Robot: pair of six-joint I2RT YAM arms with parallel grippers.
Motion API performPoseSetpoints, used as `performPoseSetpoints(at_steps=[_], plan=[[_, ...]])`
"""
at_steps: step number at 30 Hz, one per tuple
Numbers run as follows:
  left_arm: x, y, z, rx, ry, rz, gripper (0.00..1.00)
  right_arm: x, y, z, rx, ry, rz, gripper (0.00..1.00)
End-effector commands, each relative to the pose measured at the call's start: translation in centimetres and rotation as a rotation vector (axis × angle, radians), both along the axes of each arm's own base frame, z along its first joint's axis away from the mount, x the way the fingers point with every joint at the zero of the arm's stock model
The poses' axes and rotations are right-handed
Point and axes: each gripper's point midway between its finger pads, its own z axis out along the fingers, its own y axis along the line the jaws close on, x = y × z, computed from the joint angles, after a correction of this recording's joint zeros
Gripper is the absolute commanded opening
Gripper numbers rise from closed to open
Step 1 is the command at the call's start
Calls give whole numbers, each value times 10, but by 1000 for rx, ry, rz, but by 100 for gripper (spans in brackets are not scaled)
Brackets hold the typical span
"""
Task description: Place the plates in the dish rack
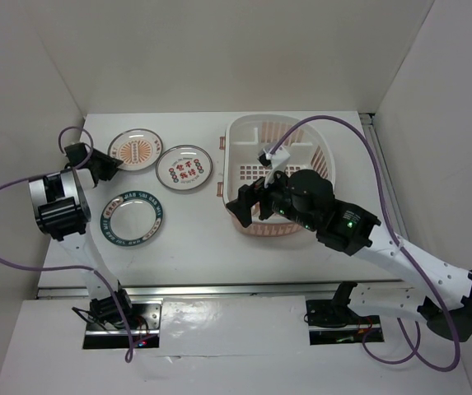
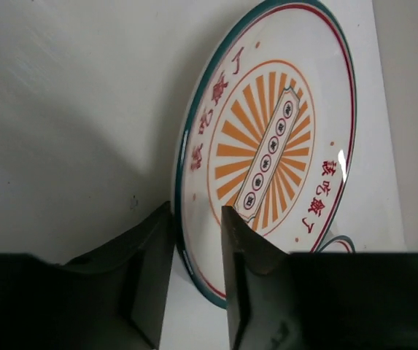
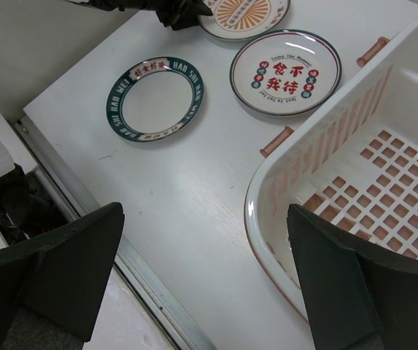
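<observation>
Reaching out far to the left of the big oval pale pink plastic dish rack [image 1: 240,132], the left gripper [image 2: 196,219] has one finger on each side of the rim of the small round white plate with the orange middle [image 2: 274,138]. I cannot tell if it squeezes. The right gripper [image 3: 206,211] hangs wide open over the rack's near left edge, holding nothing. The white plate with red characters [image 1: 184,168] and the white plate with the teal rim [image 1: 134,218] lie left of the rack too.

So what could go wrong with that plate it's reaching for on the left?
The left jaws straddle only the thin rim of the orange plate, so it may slip when lifted. The red-character plate lies close beside it and could get knocked. The right jaws hang open over the near rim of the dish rack, perhaps blocking the way in.
</observation>
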Motion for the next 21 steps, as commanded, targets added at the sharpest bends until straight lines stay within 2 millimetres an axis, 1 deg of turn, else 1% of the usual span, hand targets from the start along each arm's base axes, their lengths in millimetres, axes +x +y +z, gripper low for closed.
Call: performPoseSetpoints(at_steps=[1, 2, 3, 4, 6, 7, 8, 9, 10, 11, 13, 14, 15, 16, 17, 19, 20, 21], plan=[[9, 2, 0, 23, 3, 9, 41, 2, 7, 18, 62, -34, -1, 100], [9, 4, -1, 29, 5, 17, 32, 0, 10, 20, 77, -33, 7, 100], [7, 5, -3, 23, 17, 30, 22, 0, 10, 16, 70, -28, 7, 100], [7, 5, -3, 23, 17, 30, 15, 0, 10, 16, 69, -28, 7, 100], [9, 5, 0, 23, 16, 30, 10, -1, 10, 16, 75, -21, 5, 100], [6, 5, -8, 16, 35, 30, 5, -1, 10, 16, 75, -21, 5, 100], [11, 5, -6, 13, 26, 23, 0, -1, 10, 16, 75, -21, 5, 100], [15, 6, 1, 16, 19, 23, 0, -1, 10, 16, 75, -21, 5, 100], [15, 6, -3, 11, 31, 22, 0, -1, 10, 16, 75, -21, 5, 100], [15, 5, -3, 6, 29, 15, 0, -1, 10, 12, 68, -16, 4, 100], [18, 2, 6, -6, 4, 2, 0, 4, 8, 14, 72, -26, -22, 100], [21, 3, 18, 1, -39, 9, 0, 6, 6, 9, 62, -24, -37, 100], [21, 0, 28, -9, -74, 9, 0, 12, 8, 4, 47, -22, -64, 100], [17, -2, 50, 2, -124, 13, 0, 15, 8, 0, 37, -19, -75, 100], [17, 2, 67, 26, -156, 29, 0, 17, 10, 3, 33, -28, -72, 100], [13, 10, 93, 55, -173, 85, 0, 23, 13, -5, 13, -22, -92, 100], [9, 12, 129, 95, -230, 99, 0, 24, 14, -15, -7, -11, -91, 100], [7, 15, 149, 114, -260, 116, 0, 26, 17, -14, -1, -14, -92, 100]])
